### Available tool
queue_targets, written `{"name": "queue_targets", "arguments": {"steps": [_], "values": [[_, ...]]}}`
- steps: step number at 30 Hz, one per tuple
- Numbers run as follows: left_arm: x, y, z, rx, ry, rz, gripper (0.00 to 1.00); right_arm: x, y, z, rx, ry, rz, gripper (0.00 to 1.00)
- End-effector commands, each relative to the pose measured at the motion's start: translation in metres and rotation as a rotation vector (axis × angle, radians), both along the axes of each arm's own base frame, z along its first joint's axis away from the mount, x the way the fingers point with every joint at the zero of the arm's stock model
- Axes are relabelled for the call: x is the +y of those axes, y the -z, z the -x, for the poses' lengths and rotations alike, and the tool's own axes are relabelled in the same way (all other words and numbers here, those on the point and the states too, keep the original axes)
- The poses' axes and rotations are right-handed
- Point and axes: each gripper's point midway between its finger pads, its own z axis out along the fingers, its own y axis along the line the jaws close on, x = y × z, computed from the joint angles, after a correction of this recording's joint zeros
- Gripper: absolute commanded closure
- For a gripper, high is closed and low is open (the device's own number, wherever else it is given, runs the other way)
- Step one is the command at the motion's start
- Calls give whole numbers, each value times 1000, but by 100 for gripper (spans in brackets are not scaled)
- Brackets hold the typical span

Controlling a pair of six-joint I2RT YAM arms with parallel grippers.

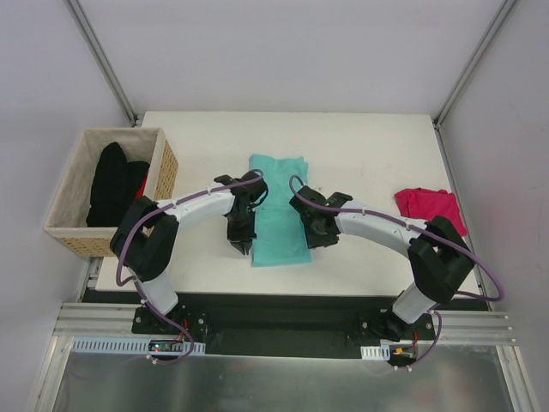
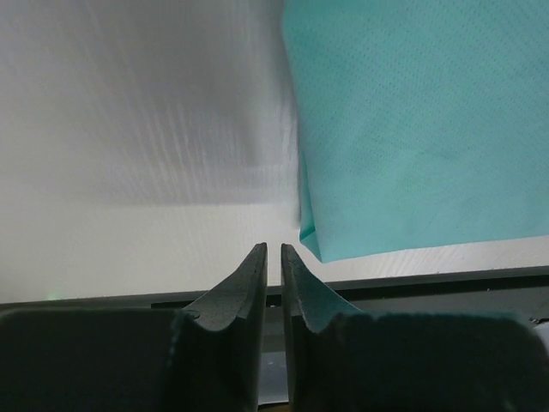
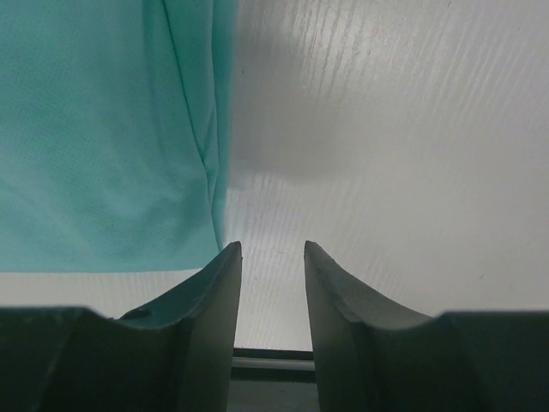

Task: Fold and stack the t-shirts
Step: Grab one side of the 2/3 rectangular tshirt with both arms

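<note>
The teal t-shirt [image 1: 279, 210] is folded into a long narrow rectangle. It lies flat in the middle of the white counter [image 1: 369, 146], long side running away from the arms. Up close the cloth [image 2: 412, 129] is a fine pinhole-mesh knit, pretty smooth, with stacked layers showing along its side edge [image 3: 210, 172]. The counter surface has a faint ridged grain.

The two arms sit either side of the near end of the shirt. The left jaws are pinched almost fully together with just a thin slit between the dark tapered fingers [image 2: 240, 292], and nothing is in them. The shirt's near corner is just ahead of the tips and to one side, not touching. The right jaws stand apart with bare counter showing in the gap, also holding nothing. One of the curved fingers [image 3: 206, 300] sits right by the shirt's other near corner.

The magenta t-shirt [image 1: 429, 208] is a crumpled heap at the right edge of the counter, well apart from the teal one.

At the counter's left edge there's a woven wicker basket [image 1: 167, 172] with a pale liner and dark clothes [image 1: 111, 189] inside.
</note>
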Motion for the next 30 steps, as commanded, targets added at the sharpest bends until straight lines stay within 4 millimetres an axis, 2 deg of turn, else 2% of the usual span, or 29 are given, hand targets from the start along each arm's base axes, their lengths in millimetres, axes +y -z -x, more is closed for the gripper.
{"name": "queue_targets", "arguments": {"steps": [1,12,23,30], "values": [[-8,12,7,22,40,8,89,12,-5,-5,-28,18,-24,62],[-17,21,30,69,59,9,89,25,0,10,-13,-8,-19,62],[-22,7,39,58,50,53,89,25,-1,13,-17,-14,-22,62],[-15,-4,41,36,42,45,89,29,-1,14,-13,-20,-34,62]]}}
